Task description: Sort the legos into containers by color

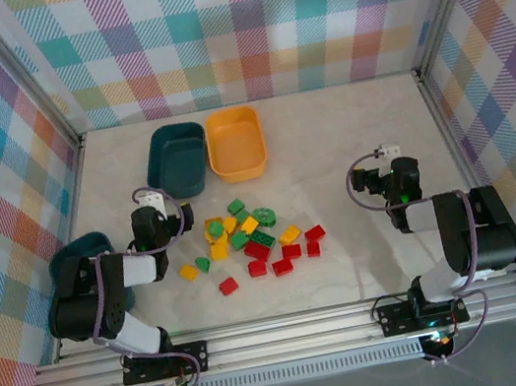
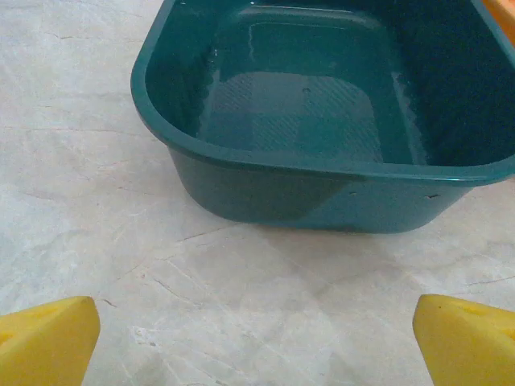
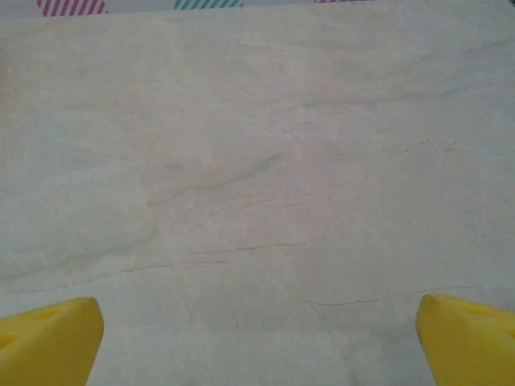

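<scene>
Cream, marble-look tabletop [image 1: 346,127] with faint grey veins sits boxed in by pastel plaid walls [image 1: 248,25] on three sides. I see the legos [image 1: 251,239] heaped around the middle, nearer the near edge, with red, yellow and green mixed. A teal bin [image 1: 177,159] and an orange bin [image 1: 235,144] stand side by side toward the far edge. A second teal bin [image 1: 76,249] lies at the left edge, partly under my left arm. My left gripper [image 2: 257,346] faces the teal bin with its fingers spread wide. My right gripper [image 3: 257,346] is just as wide, over bare surface near the right edge.
</scene>
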Robot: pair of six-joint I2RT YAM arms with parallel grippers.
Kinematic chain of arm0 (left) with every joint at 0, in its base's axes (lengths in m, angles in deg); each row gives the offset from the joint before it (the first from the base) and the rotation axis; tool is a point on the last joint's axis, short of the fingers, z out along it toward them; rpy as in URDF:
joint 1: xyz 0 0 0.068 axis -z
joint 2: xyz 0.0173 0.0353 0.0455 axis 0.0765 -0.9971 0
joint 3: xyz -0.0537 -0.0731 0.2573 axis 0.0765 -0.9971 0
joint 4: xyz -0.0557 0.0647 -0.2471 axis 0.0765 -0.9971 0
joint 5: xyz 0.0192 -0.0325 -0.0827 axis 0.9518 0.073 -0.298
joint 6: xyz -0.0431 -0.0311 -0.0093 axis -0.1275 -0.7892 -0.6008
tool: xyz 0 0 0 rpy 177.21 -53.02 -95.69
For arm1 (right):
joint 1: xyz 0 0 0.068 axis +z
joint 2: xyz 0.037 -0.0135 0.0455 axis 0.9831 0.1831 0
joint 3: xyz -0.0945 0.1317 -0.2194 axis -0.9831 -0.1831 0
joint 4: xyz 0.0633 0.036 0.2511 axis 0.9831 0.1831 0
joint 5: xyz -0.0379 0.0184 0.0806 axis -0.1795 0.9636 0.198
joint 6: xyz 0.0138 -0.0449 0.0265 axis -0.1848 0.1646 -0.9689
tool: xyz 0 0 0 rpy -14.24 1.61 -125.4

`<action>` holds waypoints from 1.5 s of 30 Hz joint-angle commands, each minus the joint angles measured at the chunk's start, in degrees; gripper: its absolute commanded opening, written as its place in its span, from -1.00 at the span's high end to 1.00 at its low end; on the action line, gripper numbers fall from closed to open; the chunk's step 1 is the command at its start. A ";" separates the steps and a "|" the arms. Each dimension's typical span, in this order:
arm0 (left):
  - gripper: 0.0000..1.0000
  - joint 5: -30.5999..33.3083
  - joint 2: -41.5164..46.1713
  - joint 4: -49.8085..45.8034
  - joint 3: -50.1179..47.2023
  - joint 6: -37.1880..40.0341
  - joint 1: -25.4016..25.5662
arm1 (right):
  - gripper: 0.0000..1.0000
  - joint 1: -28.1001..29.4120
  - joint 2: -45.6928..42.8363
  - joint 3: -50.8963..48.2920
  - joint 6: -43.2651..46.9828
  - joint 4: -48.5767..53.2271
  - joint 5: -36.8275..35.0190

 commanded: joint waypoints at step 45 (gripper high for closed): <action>-1.00 14.57 46.65 -48.26 15.90 -25.73 0.98 | -0.99 10.94 -24.97 23.19 -16.41 45.73 -8.09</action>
